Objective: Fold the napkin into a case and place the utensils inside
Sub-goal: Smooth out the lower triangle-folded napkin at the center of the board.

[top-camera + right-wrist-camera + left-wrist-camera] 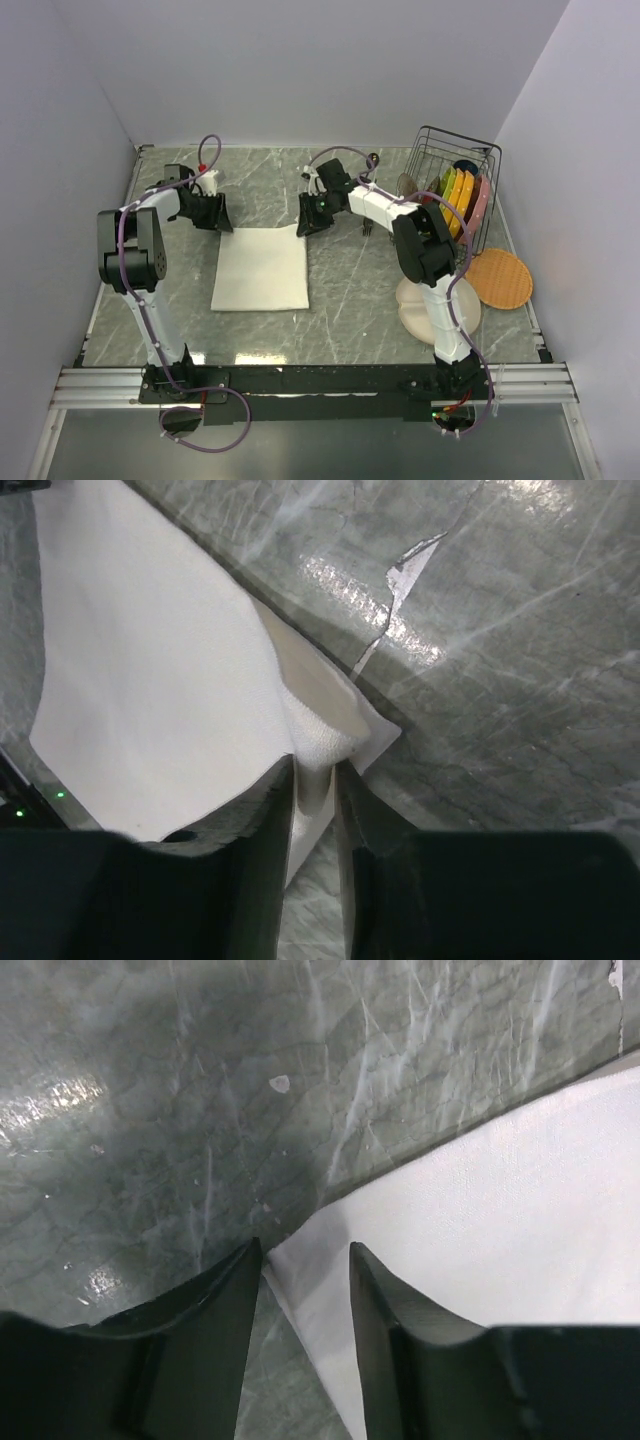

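Observation:
The napkin (pixel 260 268) lies flat on the marble table as a cream-white rectangle. My left gripper (pixel 222 228) is at its far left corner; in the left wrist view it (pixel 305 1250) is open, with the corner of the napkin (pixel 500 1220) lying between the fingers. My right gripper (pixel 303 228) is at the far right corner; in the right wrist view it (pixel 315 765) is partly open around the bunched, slightly lifted corner of the napkin (pixel 150 660). A small dark shape (pixel 366 229) under the right arm may be a utensil; the rest is hidden.
A wire rack (pixel 485 150) with several colourful plates stands at the far right. A round beige divided plate (pixel 412 305) lies partly under the right arm, with an orange round plate (pixel 500 278) beside it. Walls close in the table on three sides.

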